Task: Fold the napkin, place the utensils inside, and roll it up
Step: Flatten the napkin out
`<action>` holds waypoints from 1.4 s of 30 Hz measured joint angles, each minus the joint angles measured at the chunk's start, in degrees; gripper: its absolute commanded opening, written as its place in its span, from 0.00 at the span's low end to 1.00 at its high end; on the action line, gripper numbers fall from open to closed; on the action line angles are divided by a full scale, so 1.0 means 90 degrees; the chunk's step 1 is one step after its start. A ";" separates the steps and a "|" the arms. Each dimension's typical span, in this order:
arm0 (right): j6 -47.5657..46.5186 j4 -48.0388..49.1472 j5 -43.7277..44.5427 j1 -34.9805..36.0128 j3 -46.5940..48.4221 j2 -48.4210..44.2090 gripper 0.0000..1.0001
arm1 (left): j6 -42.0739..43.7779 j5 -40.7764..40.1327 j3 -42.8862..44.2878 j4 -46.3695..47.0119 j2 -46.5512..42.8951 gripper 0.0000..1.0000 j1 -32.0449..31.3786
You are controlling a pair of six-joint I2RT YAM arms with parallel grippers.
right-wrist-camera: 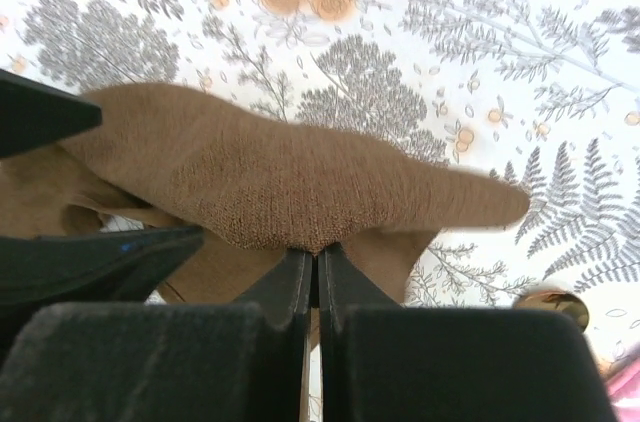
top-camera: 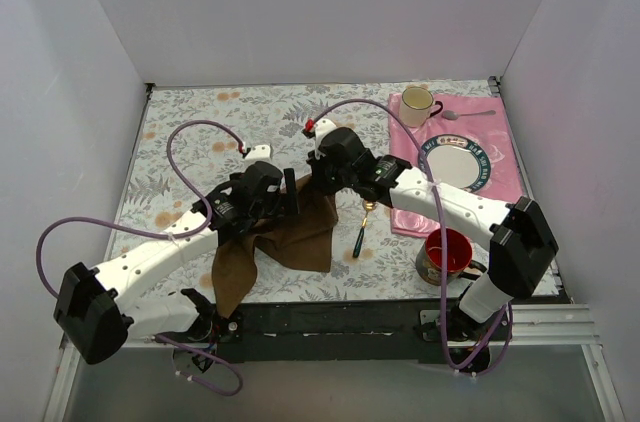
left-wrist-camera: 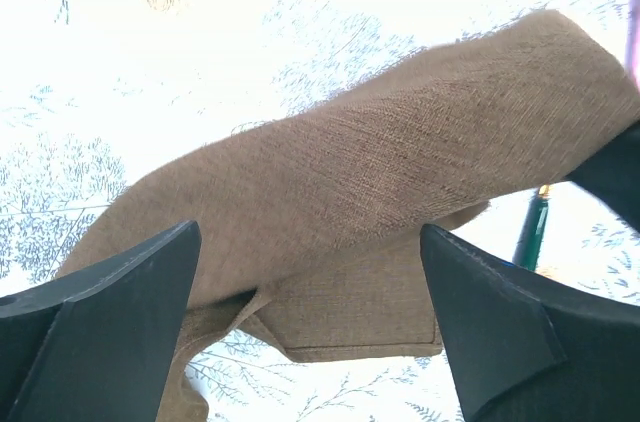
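Clamped shut with right gripper [right-wrist-camera: 312, 260] on plain brown cloth napkin [right-wrist-camera: 300, 182], bunched mid-table. Splayed wide at left gripper [left-wrist-camera: 308, 232], gripping nothing. Could slip from 1 thin pinch, or sweep slim gold-bowled, dark-handled spoon [top-camera: 359, 238] lying at napkin's 3 o'clock.

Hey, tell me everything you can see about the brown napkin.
The napkin is a plain brown cloth, matte, with a coarse weave. It is crumpled and folded over itself, partly lifted off the floral tablecloth, one end trailing toward the near table edge. The right gripper has its jaws shut on a fold; the left gripper straddles it, jaws open.
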 measured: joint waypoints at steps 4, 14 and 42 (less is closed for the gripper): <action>-0.0049 -0.0306 -0.0097 0.0000 0.0600 0.0000 0.01 | 0.0104 -0.0015 0.0000 0.0058 0.0015 0.93 0.0000; -0.0338 -0.0889 -0.0255 0.0000 0.1698 -0.0051 0.01 | 0.0160 -0.0437 0.0216 -0.0090 0.0549 0.24 0.0510; -0.0520 -0.1222 -0.2807 0.0245 -0.0602 -0.0333 0.80 | 0.1110 -0.0238 0.1542 -0.1494 -0.0389 0.88 0.1285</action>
